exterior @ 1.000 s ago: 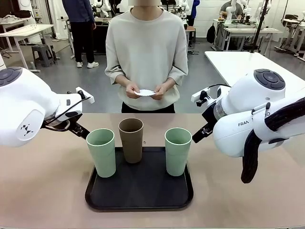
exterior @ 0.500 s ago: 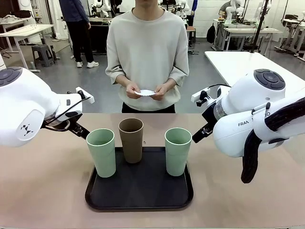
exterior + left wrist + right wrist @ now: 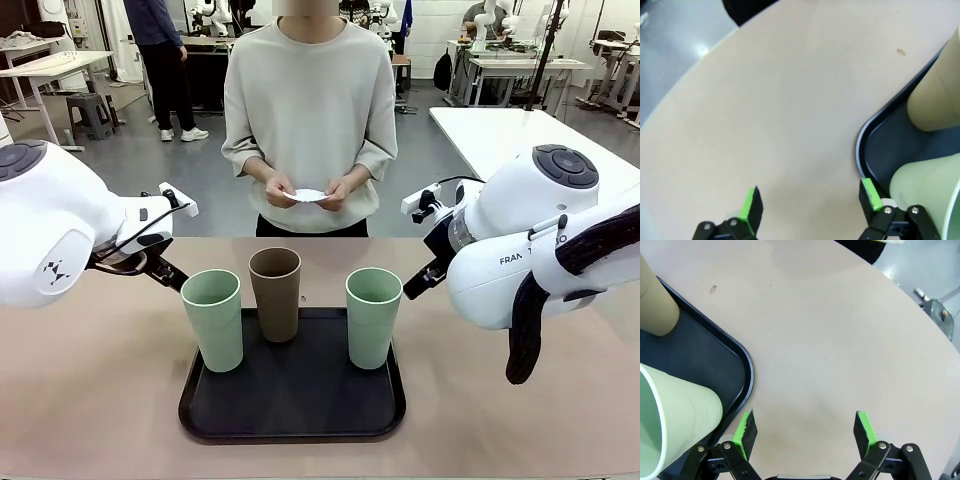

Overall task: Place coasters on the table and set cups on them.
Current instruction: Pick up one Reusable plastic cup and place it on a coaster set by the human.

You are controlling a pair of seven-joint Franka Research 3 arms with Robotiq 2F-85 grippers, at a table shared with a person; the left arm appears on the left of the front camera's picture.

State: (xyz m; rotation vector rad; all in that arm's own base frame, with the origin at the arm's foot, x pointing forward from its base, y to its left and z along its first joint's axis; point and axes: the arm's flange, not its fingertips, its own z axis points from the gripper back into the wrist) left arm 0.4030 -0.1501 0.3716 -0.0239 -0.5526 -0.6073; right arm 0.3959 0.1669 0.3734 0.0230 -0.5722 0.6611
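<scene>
The right arm [image 3: 505, 285] reads "FRAN", the rest hidden by a black cable [image 3: 523, 330]. Your left gripper [image 3: 809, 197] and right gripper [image 3: 805, 426] gape wide, empty, over the table [image 3: 90, 400] beside the black tray [image 3: 292, 405], where two mint cups [image 3: 213, 325] and a brown cup [image 3: 275, 300] stand. The person's hands [image 3: 278, 190] hold white coasters [image 3: 305, 194], count unclear

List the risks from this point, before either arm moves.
1. The left gripper is open, with one finger right next to the left green cup at the tray corner. A sideways move could tip that tall cup.
2. The coasters are in the person's hands, not yet laid on the table. A cup lifted now would likely have no place to land.
</scene>
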